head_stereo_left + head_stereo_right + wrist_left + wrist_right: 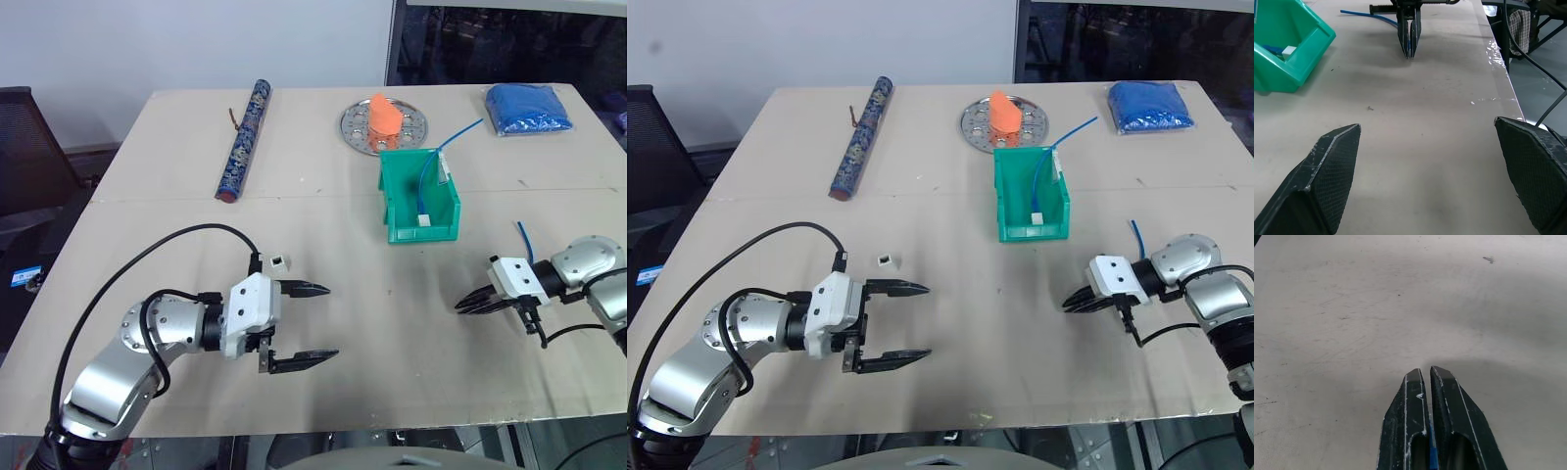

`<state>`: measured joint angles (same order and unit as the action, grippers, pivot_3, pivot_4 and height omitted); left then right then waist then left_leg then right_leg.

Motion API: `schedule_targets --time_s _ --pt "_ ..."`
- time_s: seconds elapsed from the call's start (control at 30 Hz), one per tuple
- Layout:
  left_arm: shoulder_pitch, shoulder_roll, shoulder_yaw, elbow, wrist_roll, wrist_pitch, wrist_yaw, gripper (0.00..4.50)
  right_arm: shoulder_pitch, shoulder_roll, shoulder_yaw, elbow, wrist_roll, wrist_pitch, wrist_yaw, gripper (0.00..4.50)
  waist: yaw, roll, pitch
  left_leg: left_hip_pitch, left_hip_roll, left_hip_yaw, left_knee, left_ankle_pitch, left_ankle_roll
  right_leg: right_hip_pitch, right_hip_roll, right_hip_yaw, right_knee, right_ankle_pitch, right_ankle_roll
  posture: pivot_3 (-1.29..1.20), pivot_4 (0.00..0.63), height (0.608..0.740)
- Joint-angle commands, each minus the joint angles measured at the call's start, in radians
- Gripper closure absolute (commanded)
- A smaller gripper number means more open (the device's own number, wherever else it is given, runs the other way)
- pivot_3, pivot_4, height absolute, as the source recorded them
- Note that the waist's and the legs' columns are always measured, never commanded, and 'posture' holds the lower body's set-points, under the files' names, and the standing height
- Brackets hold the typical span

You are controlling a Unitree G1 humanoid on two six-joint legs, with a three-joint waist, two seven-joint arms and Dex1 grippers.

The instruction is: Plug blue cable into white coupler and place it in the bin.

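Evidently my right gripper (468,305) pinches a blue cable (1432,450) near the desk's (323,245) right edge; my left gripper (321,323) gapes wide beside the white coupler (278,261), ready.

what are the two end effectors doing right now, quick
Left end effector: open, holding nothing.
Right end effector: shut on a thin bright blue cable, pinched between its black fingers.

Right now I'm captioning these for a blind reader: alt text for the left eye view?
On a tan table, a green bin holds a blue cable. A white coupler sits near the open left gripper; the right gripper is shut.
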<state>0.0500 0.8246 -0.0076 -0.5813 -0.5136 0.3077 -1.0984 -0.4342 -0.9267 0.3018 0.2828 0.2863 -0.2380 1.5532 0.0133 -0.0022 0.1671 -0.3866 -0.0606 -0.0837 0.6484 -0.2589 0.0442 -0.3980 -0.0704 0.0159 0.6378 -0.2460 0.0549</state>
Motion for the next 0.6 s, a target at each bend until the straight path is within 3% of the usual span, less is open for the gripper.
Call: schedule_targets --time_s 0.03,0.07,0.3,0.5,0.6 --pt "-0.008 0.004 0.011 -0.021 -0.008 -0.015 -0.007 0.0 0.005 -0.055 -0.044 -0.046 0.021 0.037 0.061 4.47 0.001 0.0 0.0 0.0 0.0 0.0 0.0 0.0 0.0 0.0 0.0 0.0 0.0 0.0 0.0 0.0 0.15 0.74" --pt "-0.008 0.004 0.01 -0.022 -0.008 -0.015 -0.007 0.0 0.007 -0.06 -0.052 -0.048 0.025 0.039 0.061 4.47 0.001 0.0 0.0 0.0 0.0 0.0 0.0 0.0 0.0 0.0 0.0 0.0 0.0 0.0 0.0 0.0 0.15 0.74" --pt "0.0 0.004 0.009 -0.029 -0.008 -0.019 -0.013 0.0 0.023 -0.097 -0.064 -0.022 0.024 -0.006 0.061 1.45 0.0 0.0 0.0 0.0 0.0 0.0 0.0 0.0 0.0 0.0 0.0 0.0 0.001 0.0 0.0 0.0 0.15 0.74" --pt "-0.006 -0.001 -0.005 -0.026 -0.002 -0.027 -0.017 0.0 -0.003 -0.061 -0.029 0.113 -0.085 -0.078 0.046 1.45 0.0 0.0 0.0 0.0 0.0 0.0 0.001 0.0 0.0 0.0 0.0 0.0 0.001 0.0 0.0 0.0 0.15 0.74" --pt "-0.004 0.001 -0.002 -0.021 -0.001 -0.033 -0.021 0.0 -0.02 -0.045 -0.017 0.182 -0.125 -0.109 0.052 2.31 -0.004 0.0 0.0 0.001 0.0 0.001 0.001 0.0 0.0 0.0 0.0 0.0 0.002 0.0 0.0 0.0 0.15 0.74"
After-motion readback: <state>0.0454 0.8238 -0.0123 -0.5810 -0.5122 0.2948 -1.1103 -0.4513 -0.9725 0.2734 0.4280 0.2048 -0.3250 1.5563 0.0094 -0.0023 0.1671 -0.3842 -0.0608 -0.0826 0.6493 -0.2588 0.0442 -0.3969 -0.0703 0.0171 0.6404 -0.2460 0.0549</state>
